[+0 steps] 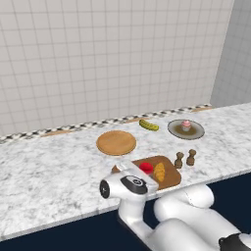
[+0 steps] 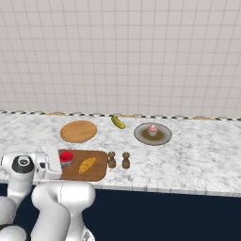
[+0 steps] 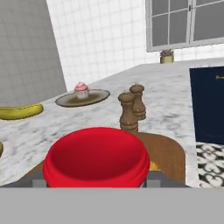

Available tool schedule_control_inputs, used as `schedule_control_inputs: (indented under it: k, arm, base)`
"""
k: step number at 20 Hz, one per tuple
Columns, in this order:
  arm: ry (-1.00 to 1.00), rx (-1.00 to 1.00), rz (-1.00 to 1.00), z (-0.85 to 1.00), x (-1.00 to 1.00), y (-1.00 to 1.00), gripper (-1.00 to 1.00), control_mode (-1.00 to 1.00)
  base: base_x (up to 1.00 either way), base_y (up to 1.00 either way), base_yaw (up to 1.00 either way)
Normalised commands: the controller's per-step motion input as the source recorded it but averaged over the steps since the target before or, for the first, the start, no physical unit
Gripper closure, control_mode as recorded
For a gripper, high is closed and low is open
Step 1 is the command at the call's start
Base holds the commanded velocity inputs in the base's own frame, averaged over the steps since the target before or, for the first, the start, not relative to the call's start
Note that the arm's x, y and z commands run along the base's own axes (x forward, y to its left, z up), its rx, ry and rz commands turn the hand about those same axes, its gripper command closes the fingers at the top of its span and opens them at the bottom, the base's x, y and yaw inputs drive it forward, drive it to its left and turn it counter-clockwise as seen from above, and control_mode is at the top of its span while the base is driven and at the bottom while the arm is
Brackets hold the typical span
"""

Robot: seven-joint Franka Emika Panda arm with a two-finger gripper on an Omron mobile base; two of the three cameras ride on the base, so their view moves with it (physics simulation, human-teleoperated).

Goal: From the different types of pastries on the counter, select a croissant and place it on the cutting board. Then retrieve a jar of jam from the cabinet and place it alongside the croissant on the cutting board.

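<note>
- Left base view: the jar of jam (image 1: 145, 167) sits at the cutting board (image 1: 170, 180)'s left part, just beside the croissant (image 1: 159, 171) on its right; the arm's hand covers the board's left end on the desk (image 1: 49, 166).
- Right base view: the pincer (image 2: 61, 163) reaches in from the left, level with the jar (image 2: 66, 158); the croissant (image 2: 87, 164) lies slantwise beyond.
- Hand view: the red lid (image 3: 96, 158) sits between the fingertips; I judge the pincer is gripping the jar. Release, then retreat leftward, away from the croissant.

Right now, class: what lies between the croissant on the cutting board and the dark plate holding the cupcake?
Two small brown wooden shakers stand on the counter between the croissant and the dark plate with the cupcake, seen in the right base view.
</note>
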Motion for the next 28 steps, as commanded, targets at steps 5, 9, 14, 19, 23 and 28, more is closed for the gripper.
schedule_control_inputs:
  k: [5, 9, 14, 19, 23, 28]
  arm:
    - [0.11, 0.0, 0.0, -0.39, 0.45, 0.31, 1.0, -1.0]
    - [0.03, 0.0, 0.0, -0.58, 0.43, 0.5, 1.0, -1.0]
    - [0.0, 0.01, -0.01, -0.51, 0.18, 0.31, 1.0, -1.0]
    - [-0.02, 0.04, 0.0, -0.11, 0.0, 0.16, -1.0, -1.0]
    - [0.0, 0.0, 0.0, 0.0, -0.26, 0.1, -1.0, -1.0]
    - [-0.01, 0.0, 0.0, 0.11, -0.46, 0.03, -1.0, -1.0]
  base:
    - [0.0, 0.0, 0.0]
    - [0.0, 0.0, 0.0]
    - [0.0, 0.0, 0.0]
    - [0.0, 0.0, 0.0]
    - [0.0, 0.0, 0.0]
    - [0.0, 0.0, 0.0]
